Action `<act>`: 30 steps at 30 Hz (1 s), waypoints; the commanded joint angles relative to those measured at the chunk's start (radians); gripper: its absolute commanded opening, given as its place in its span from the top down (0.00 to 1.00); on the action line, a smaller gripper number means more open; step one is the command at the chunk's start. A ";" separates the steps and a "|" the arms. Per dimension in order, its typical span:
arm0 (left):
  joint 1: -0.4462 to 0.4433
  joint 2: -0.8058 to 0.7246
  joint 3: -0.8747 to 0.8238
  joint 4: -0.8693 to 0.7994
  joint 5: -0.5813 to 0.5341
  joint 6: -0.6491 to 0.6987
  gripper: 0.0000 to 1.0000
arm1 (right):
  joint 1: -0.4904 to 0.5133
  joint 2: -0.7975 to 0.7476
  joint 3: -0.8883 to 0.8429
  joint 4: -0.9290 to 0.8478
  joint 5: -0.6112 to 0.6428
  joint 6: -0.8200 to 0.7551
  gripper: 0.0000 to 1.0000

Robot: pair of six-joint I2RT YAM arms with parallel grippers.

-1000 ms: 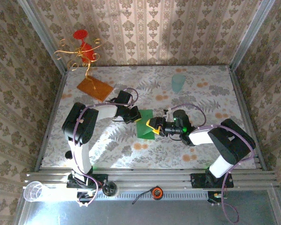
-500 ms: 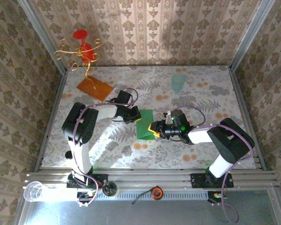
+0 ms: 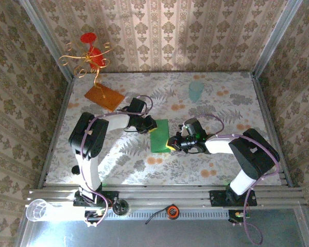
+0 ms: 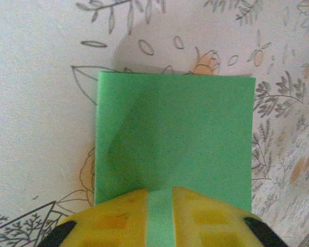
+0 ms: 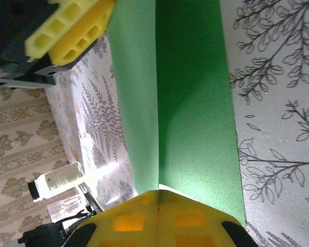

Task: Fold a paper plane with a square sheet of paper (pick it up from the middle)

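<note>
Jaws of right gripper pinching green paper at centre crease, I'm seeing; left gripper jaws sitting narrowly apart over opposite edge. Paper lying on table, near-right of orange board.

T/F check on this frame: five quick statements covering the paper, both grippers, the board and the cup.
1. The green paper is already a pointed dart. False: it is a rectangle with one centre crease.
2. The right gripper has its pads closed together where the crease ends. True.
3. The orange-brown board lies under the paper. False: it lies apart from it, at the far left of the table.
4. The left gripper and the right gripper flank the paper, one on each side. True.
5. The pale green cup stands on the paper. False: it stands apart, toward the far side.
</note>
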 commanded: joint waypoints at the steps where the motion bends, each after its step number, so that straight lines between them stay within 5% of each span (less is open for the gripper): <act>1: 0.004 -0.079 0.000 0.043 -0.017 0.004 0.72 | -0.002 -0.013 0.040 -0.172 0.051 -0.075 0.94; 8: 0.001 -0.092 -0.084 0.153 0.027 0.001 0.66 | -0.004 -0.035 0.114 -0.413 0.106 -0.158 0.94; 30: -0.051 0.017 -0.057 0.048 -0.075 0.006 0.85 | 0.013 -0.010 0.170 -0.461 0.095 -0.157 0.95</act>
